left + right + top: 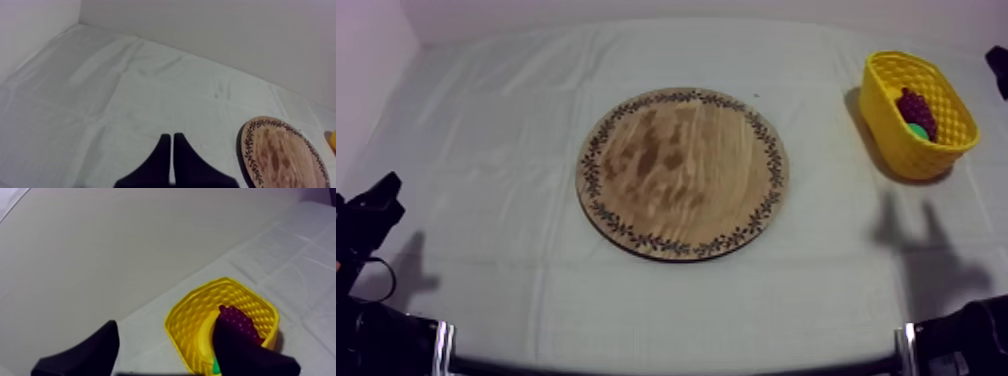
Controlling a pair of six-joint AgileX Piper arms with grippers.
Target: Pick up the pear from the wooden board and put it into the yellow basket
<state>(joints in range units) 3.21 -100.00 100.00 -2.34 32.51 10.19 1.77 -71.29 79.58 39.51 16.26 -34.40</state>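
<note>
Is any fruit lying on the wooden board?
No, the wooden board is bare; the grapes lie in the yellow basket.

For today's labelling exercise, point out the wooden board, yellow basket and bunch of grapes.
wooden board (683, 172), top view, bare centre of its face.
yellow basket (884, 125), top view, its outer side wall.
bunch of grapes (917, 108), top view, middle of the bunch.

A creased grey-white cloth (516, 150) covers the table (666, 335). A plain pale wall (366, 45) rises at ten and twelve o'clock.
</note>
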